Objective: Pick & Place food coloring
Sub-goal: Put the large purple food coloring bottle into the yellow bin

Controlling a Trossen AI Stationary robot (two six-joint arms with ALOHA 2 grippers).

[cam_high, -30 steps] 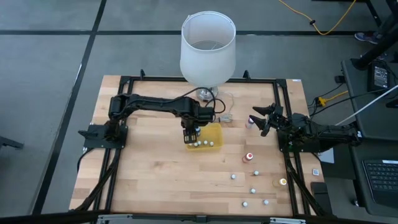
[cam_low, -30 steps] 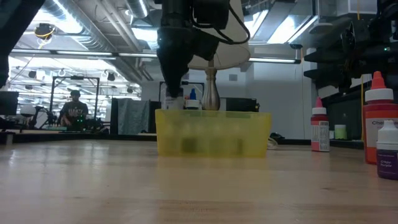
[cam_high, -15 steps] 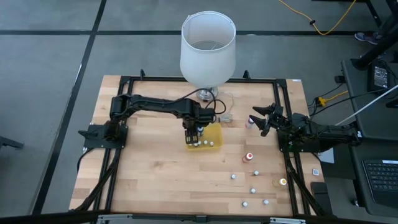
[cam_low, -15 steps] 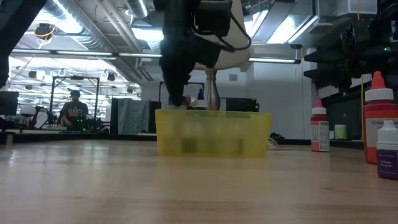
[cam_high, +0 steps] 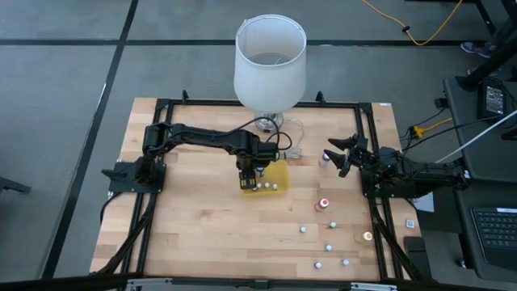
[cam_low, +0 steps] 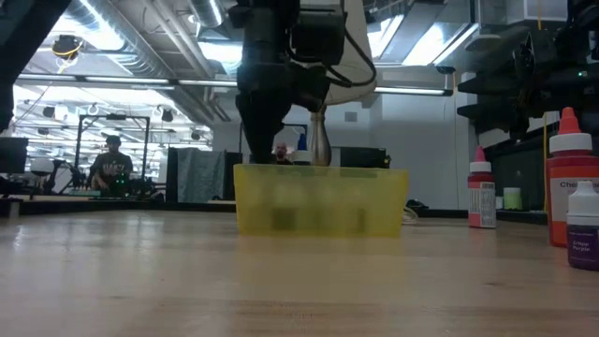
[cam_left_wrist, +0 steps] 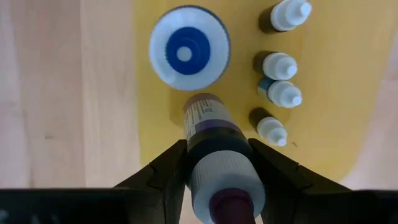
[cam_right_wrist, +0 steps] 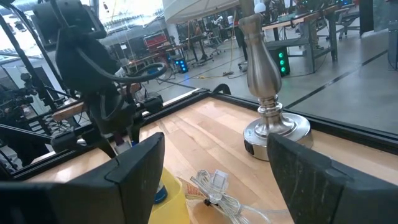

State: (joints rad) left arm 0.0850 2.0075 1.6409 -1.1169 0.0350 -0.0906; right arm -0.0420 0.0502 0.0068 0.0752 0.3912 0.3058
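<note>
1. My left gripper [cam_left_wrist: 214, 163] hangs over the yellow tray [cam_high: 279, 168], fingers closed on a purple-capped bottle [cam_left_wrist: 214, 158] of food coloring, which points base-down into the tray.

2. In my left wrist view the held bottle sits just beside a blue-topped bottle [cam_left_wrist: 189, 48] standing upright in the tray. Four small white-tipped bottles [cam_left_wrist: 278, 64] stand in a row on the tray floor nearby.

3. From the low view, my left gripper [cam_low: 264, 140] reaches right down to the tray's rim [cam_low: 320, 171], so I judge this is the placing step, with the bottle close to the floor but perhaps not resting on it yet.

4. To do it well, I should keep the bottle vertical and lower it straight, aiming for the bare yellow patch [cam_left_wrist: 155, 130] between the blue-topped one and the wall, so the base does not clip its neighbour.

5. I should part my fingers only once the base is seated, and only a little, as the blue-topped bottle is close enough to be knocked by a spreading finger. Then lift straight up.

6. More bottles [cam_high: 324, 204] wait scattered on the table [cam_high: 202, 234], well apart from the tray.

7. My right gripper [cam_high: 338, 155] waits near the table's right edge, fingers spread wide and empty.
</note>
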